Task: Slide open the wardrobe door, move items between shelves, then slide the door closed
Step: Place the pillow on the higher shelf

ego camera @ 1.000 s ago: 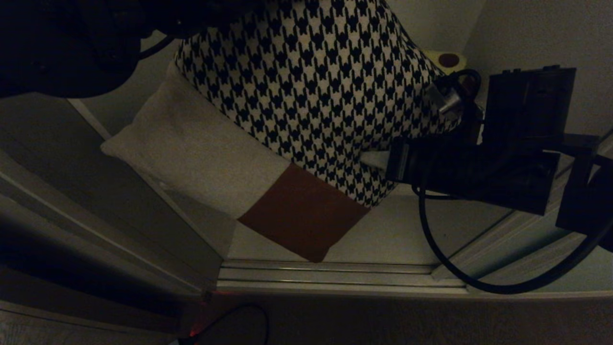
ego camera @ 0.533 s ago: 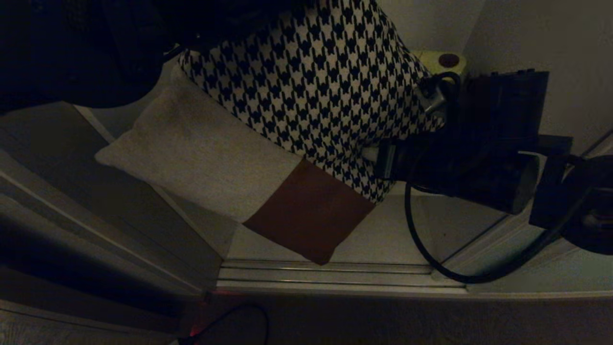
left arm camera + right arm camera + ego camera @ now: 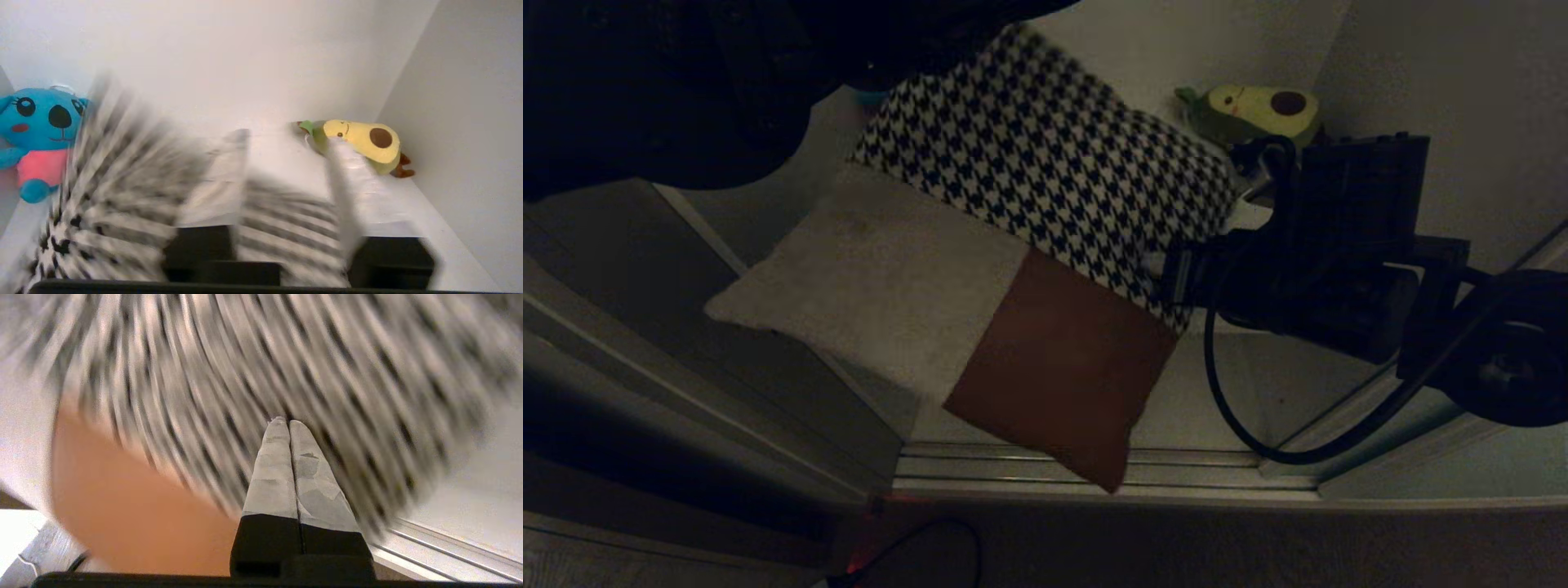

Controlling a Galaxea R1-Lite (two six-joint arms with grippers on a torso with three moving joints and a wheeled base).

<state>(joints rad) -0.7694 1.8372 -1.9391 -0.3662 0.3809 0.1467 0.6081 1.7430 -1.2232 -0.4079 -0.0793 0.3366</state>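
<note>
Since a second ago the one patchwork cushion has dropped and tilted: its houndstooth part [image 3: 1045, 171] now sits lower and farther back, uncovering the avocado toy [image 3: 1258, 110] behind it, and the cream part [image 3: 907, 310] with its brown band [image 3: 1066, 363] has swung so its brown corner hangs out over the floor track [image 3: 1094, 469]. The shelf [image 3: 1258, 384] carries one cushion, lying diagonally: the houndstooth part runs along the rear edge of the cream part, and the cream part's long axis runs from its pale end at the left toward the brown corner pointing at the front. Two soft toys sit at the back of the shelf, the avocado one at the right corner and a blue toy [image 3: 39, 134] at the left. The right claw [image 3: 286, 433] has its fingers pressed fully together, tips against the houndstooth fabric, gripping nothing. The left claw [image 3: 288, 175] has its fingers parted, with blurred houndstooth fabric between them.
</note>
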